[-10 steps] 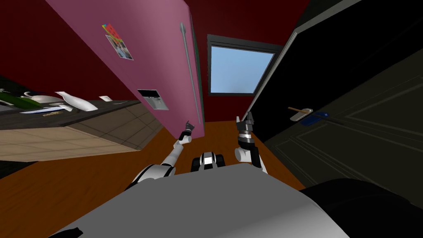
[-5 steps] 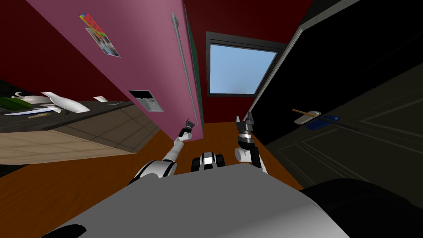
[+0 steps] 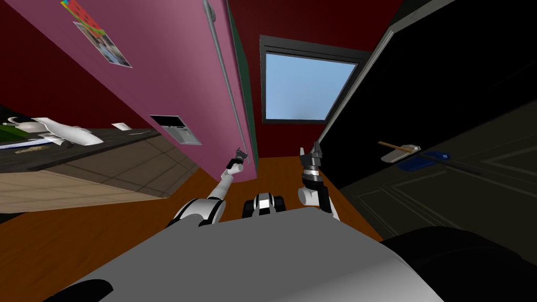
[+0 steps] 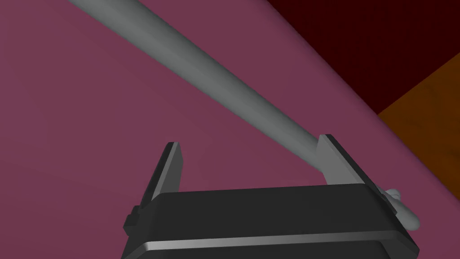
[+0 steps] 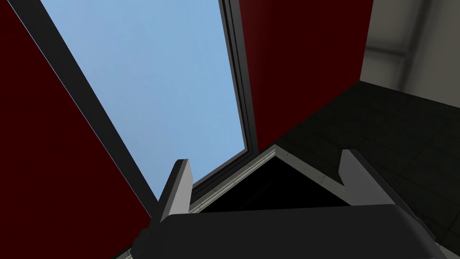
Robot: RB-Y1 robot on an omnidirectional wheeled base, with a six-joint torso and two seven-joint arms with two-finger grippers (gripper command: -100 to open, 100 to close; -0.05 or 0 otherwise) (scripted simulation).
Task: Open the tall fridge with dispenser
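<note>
Moved: your left tool has reached the handle
Tool: wide open, empty
Next: straddle handle, clamp, pull

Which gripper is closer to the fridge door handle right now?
Left. The left gripper is open, right at the lower end of the grey handle. The right gripper is open too, off to the side of the pink fridge, well clear of the handle.
</note>
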